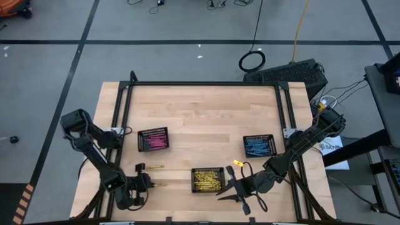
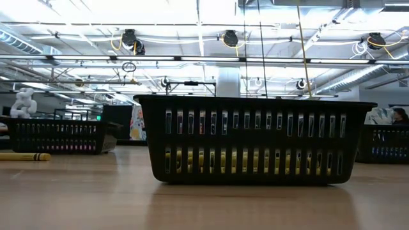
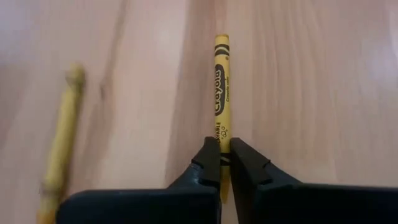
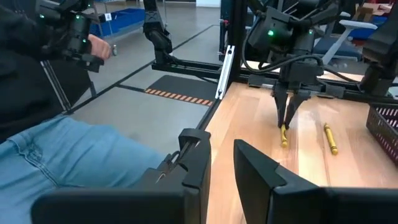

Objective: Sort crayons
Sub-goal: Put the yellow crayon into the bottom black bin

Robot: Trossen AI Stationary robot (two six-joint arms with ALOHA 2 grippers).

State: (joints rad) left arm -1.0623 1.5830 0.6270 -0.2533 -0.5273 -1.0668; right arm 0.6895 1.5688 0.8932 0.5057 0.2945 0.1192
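desk (image 1: 206,112): light wood, black frame rails along the far and side edges.
left arm: comes in from the left edge and reaches down to the near-left corner of the desk.
right arm: comes in from the right edge and ends near the front edge, just right of the middle tray.
person (image 4: 56,124): seen only in the right wrist view, beside the desk, jeans and dark sleeve.
pink tray (image 1: 153,140): black mesh, left of centre, filled with pink/red crayons.
blue tray (image 1: 259,146): black mesh, right of centre, filled with blue crayons.
yellow tray (image 1: 207,179): black mesh, near the front in the middle, filled with yellow crayons; it fills the low view.
left end effector (image 3: 224,163): pointing down at the desk, fingers clenched on the end of a yellow crayon (image 3: 221,81) that is being lifted off the wood; the label reads Crayola.
right end effector (image 4: 222,163): held off the desk edge facing the left arm, fingers apart with a narrow gap, nothing between them.
second yellow crayon (image 1: 154,167): loose on the desk, just beside the gripped one, a little farther from the front edge, well left of the yellow tray.
crayons outside the trays: both at the near-left part of the desk, between the left arm and the yellow tray, roughly parallel.
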